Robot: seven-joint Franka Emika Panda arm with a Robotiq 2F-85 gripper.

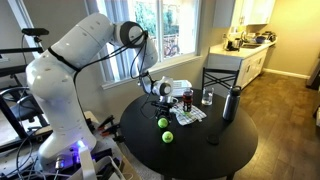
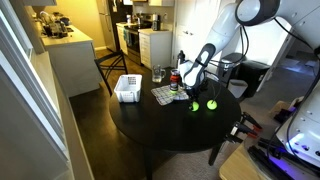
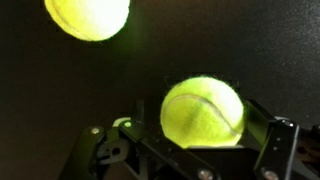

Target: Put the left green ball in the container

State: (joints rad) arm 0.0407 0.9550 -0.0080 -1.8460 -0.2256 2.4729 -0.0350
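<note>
the left green ball sits in the tool; i cannot tell if it squeezes. close gently, then lift straight.

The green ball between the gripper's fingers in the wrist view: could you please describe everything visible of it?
The green ball is round, yellow-green and fuzzy like felt, with a pale curved seam. It rests on the black table beneath the open gripper, whose fingers flank it; whether they touch it is unclear. A matching second ball lies nearby, apart from it.
</note>
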